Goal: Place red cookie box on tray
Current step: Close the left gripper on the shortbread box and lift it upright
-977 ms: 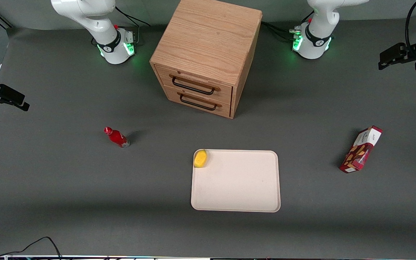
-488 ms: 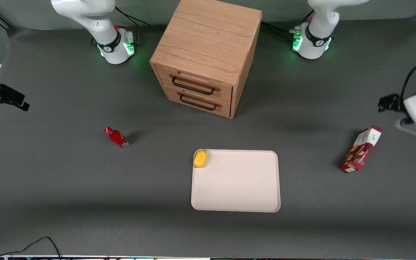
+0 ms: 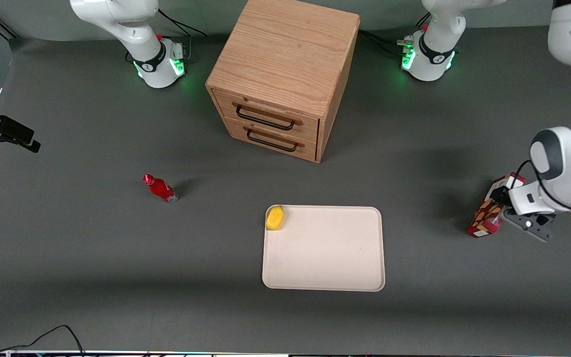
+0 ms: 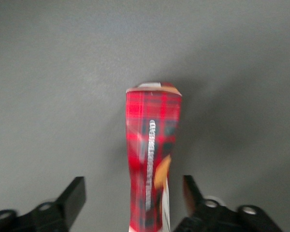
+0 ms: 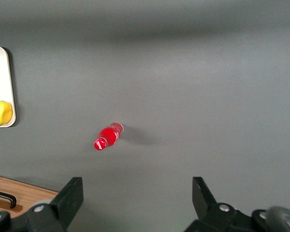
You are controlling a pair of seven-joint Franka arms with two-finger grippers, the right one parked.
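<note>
The red cookie box (image 3: pixel 484 220) stands on the grey table toward the working arm's end, well apart from the tray (image 3: pixel 325 258). My left gripper (image 3: pixel 501 206) has come down at the box and partly covers its upper end. From the wrist, the plaid red box (image 4: pixel 150 145) runs between the two black fingers (image 4: pixel 73 195), with table showing on each side of it. The gripper (image 4: pixel 133 195) is open, and no finger touches the box. The cream tray lies flat, nearer the front camera than the cabinet.
A yellow lemon (image 3: pixel 275 217) sits in one corner of the tray. A small red bottle (image 3: pixel 160 188) stands toward the parked arm's end. The wooden drawer cabinet (image 3: pixel 280 74) stands farther from the camera than the tray, both drawers shut.
The left arm swung in from the table's edge and dropped to the cookie box; its open fingers now straddle the box. The box, tray and lemon have not moved.
</note>
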